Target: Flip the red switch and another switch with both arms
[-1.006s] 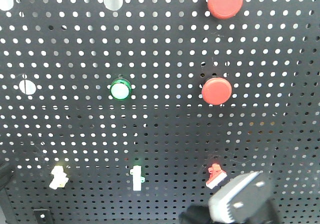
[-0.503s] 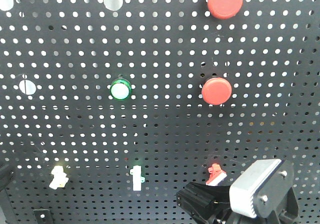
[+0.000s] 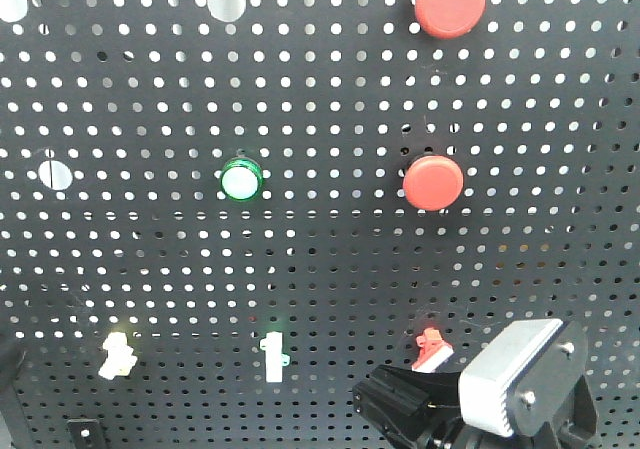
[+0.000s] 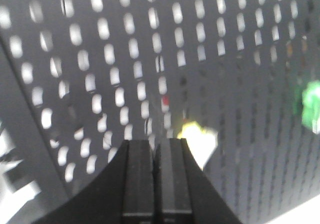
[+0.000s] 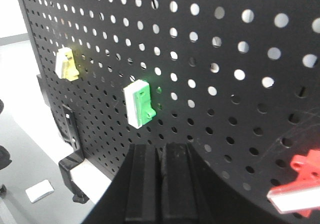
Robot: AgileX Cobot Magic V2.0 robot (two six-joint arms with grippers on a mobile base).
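The red switch (image 3: 431,350), a small lever with a white tip, sits low on the black pegboard (image 3: 330,269). It also shows at the right edge of the right wrist view as the red switch (image 5: 299,181). My right gripper (image 3: 370,401) is shut and empty, just below and left of it, with its silver housing (image 3: 510,374) alongside. In the right wrist view the right gripper (image 5: 161,147) points at the board left of the lever. The cream switch (image 3: 117,354) is at the lower left. My left gripper (image 4: 156,143) is shut, its tips just left of the blurred cream switch (image 4: 199,140).
Two big round red push buttons (image 3: 450,1) (image 3: 433,182) and a green lamp (image 3: 241,181) sit higher on the board. A white upright toggle with green (image 3: 271,357) stands between the two levers. A black clamp bracket (image 5: 74,160) holds the board's lower edge.
My right arm rose into view under the red switch, its black fingers now showing, then held still. The dark shape at the left edge has almost slipped out of view.
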